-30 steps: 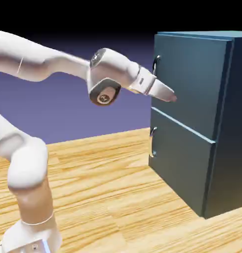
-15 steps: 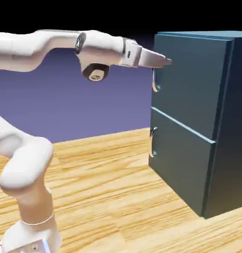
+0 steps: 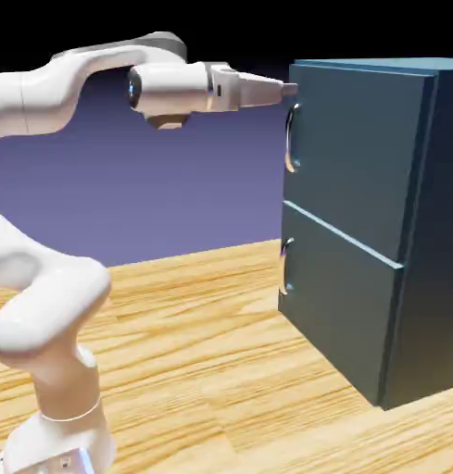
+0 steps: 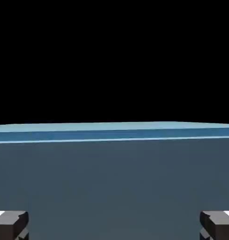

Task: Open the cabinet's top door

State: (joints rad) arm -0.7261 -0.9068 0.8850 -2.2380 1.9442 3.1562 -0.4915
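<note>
Exterior view first, and up near the upper corner of the teal-blue cabinet point(image 3: 426, 231) with the Panda's two-finger gripper point(image 3: 290, 90)! Reaching level toward the top door point(image 3: 359, 153), with its curved silver handle point(image 3: 288, 139) just below the fingertips. Farther below, the lower door point(image 3: 341, 305) and its smaller silver handle point(image 3: 283, 268). Both doors shut, 2 out of 2. So, by the look of it, only the approach under way: handle not hooked or gripped, door not swung. Left to do: dropping to the handle, catching it, pulling the door open. Hard to make out here: the gap between the 2 fingers, seen edge-on, and whether touching the door or just short of it.

Now to the hand view! Fingers point(image 4: 12, 226) spread wide at the bottom corners, with nothing between except a backdrop of flat teal panel, likely the top door. Ahead of the gripper, the cabinet's pale top edge, then plain black beyond. No handle in sight, either out of frame or hidden; fingers cut off by the bottom edge, too.
</note>
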